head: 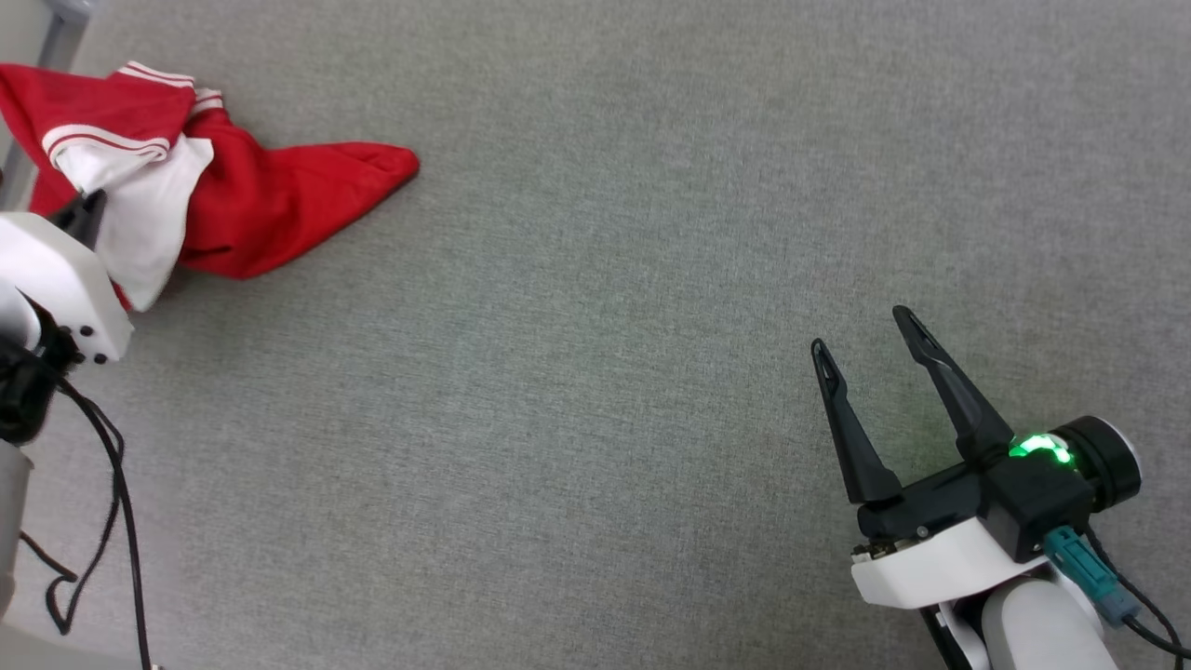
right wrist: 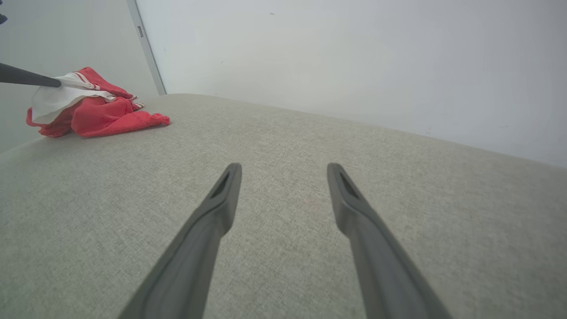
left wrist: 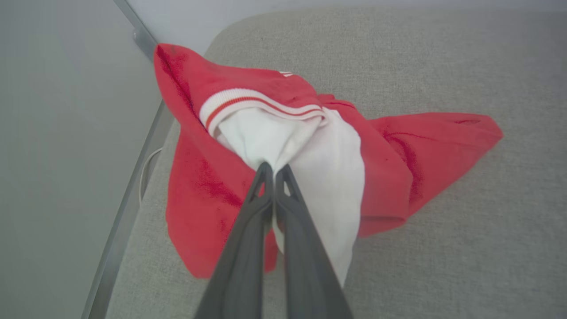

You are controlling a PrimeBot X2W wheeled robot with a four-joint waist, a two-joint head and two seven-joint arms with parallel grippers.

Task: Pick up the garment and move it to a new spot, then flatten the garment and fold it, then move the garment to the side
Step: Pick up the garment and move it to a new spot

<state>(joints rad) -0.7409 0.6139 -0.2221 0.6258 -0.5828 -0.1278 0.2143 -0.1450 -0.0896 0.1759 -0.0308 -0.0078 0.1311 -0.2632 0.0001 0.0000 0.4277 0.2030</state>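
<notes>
The garment (head: 270, 200) lies crumpled at the far left of the grey fabric surface, red with a white sleeve and striped trim on top. My left gripper (head: 86, 207) is shut on the white sleeve; in the left wrist view its fingertips (left wrist: 274, 170) pinch the white cloth, which is drawn up into a peak above the garment (left wrist: 425, 141). My right gripper (head: 863, 333) hangs open over bare surface at the lower right, far from the garment. From the right wrist the garment (right wrist: 99, 117) appears far left, with the left gripper's fingers (right wrist: 26, 78) reaching into its sleeve.
The grey surface (head: 595, 372) spreads wide to the right of the garment. Its left edge runs beside a metal rail (left wrist: 133, 195) and a pale wall (right wrist: 354, 57) stands behind. Black cables (head: 112, 484) hang from my left arm.
</notes>
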